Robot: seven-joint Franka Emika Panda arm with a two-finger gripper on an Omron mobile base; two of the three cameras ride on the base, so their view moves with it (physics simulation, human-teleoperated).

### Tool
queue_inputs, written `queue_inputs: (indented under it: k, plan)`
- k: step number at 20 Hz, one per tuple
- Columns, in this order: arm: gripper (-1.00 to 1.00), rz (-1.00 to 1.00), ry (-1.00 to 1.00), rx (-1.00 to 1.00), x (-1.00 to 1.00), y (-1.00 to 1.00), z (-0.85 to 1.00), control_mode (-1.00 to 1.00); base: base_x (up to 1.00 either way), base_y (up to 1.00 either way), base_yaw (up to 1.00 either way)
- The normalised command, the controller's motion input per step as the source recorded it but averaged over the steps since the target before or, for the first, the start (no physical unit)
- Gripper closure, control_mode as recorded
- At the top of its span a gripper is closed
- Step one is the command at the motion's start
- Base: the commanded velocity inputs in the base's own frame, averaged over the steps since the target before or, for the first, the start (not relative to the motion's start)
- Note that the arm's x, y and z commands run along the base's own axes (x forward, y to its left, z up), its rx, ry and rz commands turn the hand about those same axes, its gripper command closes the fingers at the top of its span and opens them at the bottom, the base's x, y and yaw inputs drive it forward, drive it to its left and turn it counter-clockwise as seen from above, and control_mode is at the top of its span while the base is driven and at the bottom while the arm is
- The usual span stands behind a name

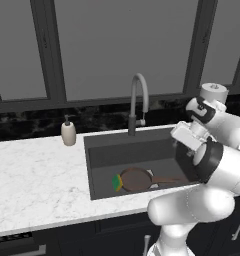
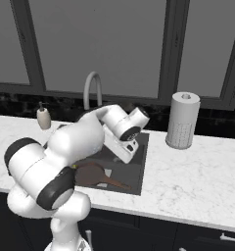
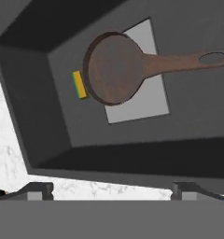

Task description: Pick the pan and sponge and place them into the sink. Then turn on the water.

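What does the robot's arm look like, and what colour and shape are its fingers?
The arm is made of thick, rounded, glossy white segments, joined by dark, almost black bands at the joints. The hand at its end is a boxy white block with dark panels. The fingers are small, dark grey, squarish tips. No cables or printed markings are visible.
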Motion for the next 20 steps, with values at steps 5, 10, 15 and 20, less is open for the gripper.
queue_inputs:
  k: [5,10,15,20]
  plan:
    - [-1.0,0.0,0.0,0.04,0.16,0.06,-0.07,-1.0,0.0,0.0,0.0]
    - [-1.0,0.0,-0.04,0.0,0.0,0.01,-0.08,-1.0,0.0,0.0,0.0]
    - [-1.0,0.0,-0.38,0.02,0.0,0.2,-0.26,-1.0,0.0,0.0,0.0]
    - [-1.0,0.0,-0.4,0.07,0.13,0.22,0.0,-1.0,0.0,0.0,0.0]
